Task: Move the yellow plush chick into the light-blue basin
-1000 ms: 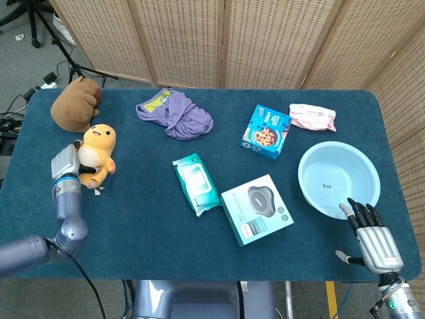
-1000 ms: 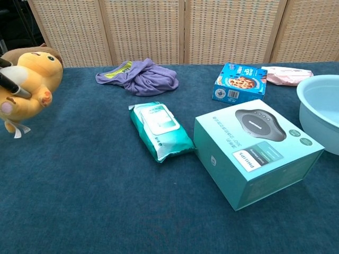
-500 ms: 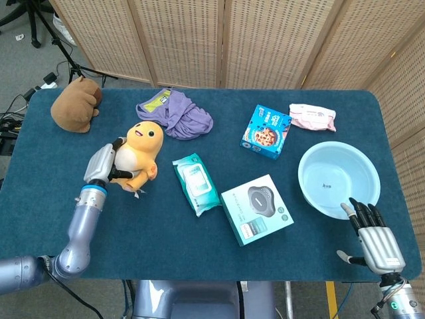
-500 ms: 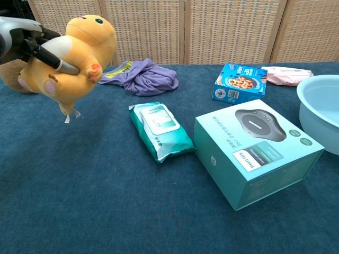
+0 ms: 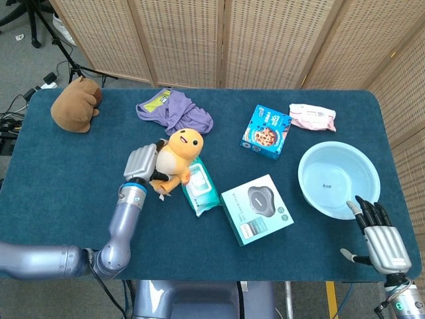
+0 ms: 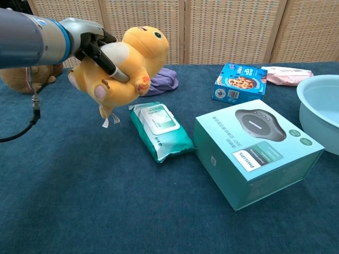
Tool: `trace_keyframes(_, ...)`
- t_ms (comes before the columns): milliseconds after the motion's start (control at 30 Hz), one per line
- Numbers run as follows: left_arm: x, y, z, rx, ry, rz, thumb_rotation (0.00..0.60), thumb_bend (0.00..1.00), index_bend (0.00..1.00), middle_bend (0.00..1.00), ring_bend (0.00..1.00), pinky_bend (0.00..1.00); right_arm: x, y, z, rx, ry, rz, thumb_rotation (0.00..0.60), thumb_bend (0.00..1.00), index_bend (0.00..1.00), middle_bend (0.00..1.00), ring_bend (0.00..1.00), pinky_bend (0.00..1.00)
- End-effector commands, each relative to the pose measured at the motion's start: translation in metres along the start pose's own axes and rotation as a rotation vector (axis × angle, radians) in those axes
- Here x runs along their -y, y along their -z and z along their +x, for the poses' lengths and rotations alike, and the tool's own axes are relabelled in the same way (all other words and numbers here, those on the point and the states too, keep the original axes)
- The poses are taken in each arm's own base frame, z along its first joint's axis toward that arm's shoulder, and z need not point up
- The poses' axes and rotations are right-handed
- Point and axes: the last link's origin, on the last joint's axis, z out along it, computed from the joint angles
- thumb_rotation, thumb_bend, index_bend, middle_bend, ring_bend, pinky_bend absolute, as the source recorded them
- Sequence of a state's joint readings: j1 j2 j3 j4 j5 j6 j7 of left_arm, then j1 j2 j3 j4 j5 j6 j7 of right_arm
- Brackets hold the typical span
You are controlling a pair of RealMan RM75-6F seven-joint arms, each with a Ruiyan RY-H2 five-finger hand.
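Task midway: pickup done, transfer and release outstanding.

Yellow plush chick (image 5: 178,155) held clear of the tabletop (image 5: 80,199) in the left hand (image 5: 141,162), fingers wrapped around its body, as the chest view confirms (image 6: 123,62). Carried near the middle of the tabletop, left of centre, directly above the far-left end of the teal wipes pack (image 5: 197,183); small tag dangling beneath.

Light-blue basin (image 5: 339,179) resting near the right edge of the tabletop, toward the front-right corner; nothing inside. Chick and basin well apart, with the teal speaker box (image 5: 257,209) and the blue snack box (image 5: 265,131) lying between them.

Right hand (image 5: 378,242) idle over the front-right corner, just beyond the basin's near rim, fingers extended and apart, holding nothing.

Remaining, by judgement: rightward carry over or around the speaker box, positioning above the basin, then opening of the left hand for release. Reach across to the right edge likely long for the left arm; handover to the right hand possible but not indicated.

Elsewhere: brown plush (image 5: 75,105) at the back-left corner, purple cloth (image 5: 178,114) and pink packet (image 5: 313,117) along the back edge.
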State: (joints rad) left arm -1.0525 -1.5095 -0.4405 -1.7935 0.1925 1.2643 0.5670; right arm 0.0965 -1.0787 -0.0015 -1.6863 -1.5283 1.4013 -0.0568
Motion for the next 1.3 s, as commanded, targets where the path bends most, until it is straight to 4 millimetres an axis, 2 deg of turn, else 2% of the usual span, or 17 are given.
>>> trace_keyframes(33,-0.007,-0.002,-0.01,0.025,-0.006,-0.015,0.6,0.58,0.47,0.25,0.34,0.46,-0.001,0.0,0.001,-0.004,-0.004,0.0,0.6,0.0,0.0,0.0,0.0,0.0)
trace_keyframes(133,-0.011,-0.005,-0.018,0.048,-0.005,-0.027,0.6,0.55,0.39,0.16,0.22,0.4,-0.001,0.0,0.001,-0.003,-0.006,0.0,0.6,0.0,0.0,0.0,0.0,0.0)
trace_keyframes(200,-0.016,-0.007,-0.028,0.084,-0.017,-0.047,0.6,0.53,0.34,0.08,0.12,0.32,-0.002,0.0,0.002,-0.002,-0.01,0.001,0.6,0.0,0.0,0.0,0.0,0.0)
trace_keyframes(300,-0.02,-0.009,-0.037,0.111,-0.018,-0.067,0.6,0.51,0.28,0.0,0.01,0.2,-0.003,0.001,0.002,-0.003,-0.015,-0.001,0.6,0.0,0.0,0.0,0.0,0.0)
trace_keyframes(500,-0.022,-0.012,-0.048,0.143,-0.019,-0.099,0.6,0.43,0.16,0.0,0.0,0.02,-0.004,0.001,0.003,-0.005,-0.02,-0.004,0.6,0.0,0.0,0.0,0.0,0.0)
trace_keyframes(667,-0.023,-0.013,-0.052,0.151,0.003,-0.128,0.6,0.35,0.01,0.0,0.0,0.0,-0.004,0.001,0.003,-0.002,-0.019,-0.003,0.6,0.0,0.0,0.0,0.0,0.0)
trace_keyframes(800,-0.023,-0.013,-0.05,0.145,0.021,-0.157,0.6,0.31,0.0,0.0,0.0,0.0,-0.004,0.001,0.003,0.002,-0.019,-0.004,0.6,0.0,0.0,0.0,0.0,0.0)
trace_keyframes(1300,-0.011,-0.013,-0.044,0.194,0.058,-0.213,0.6,0.25,0.0,0.0,0.0,0.0,-0.004,0.001,0.003,-0.005,-0.018,-0.005,0.6,0.0,0.0,0.0,0.0,0.0)
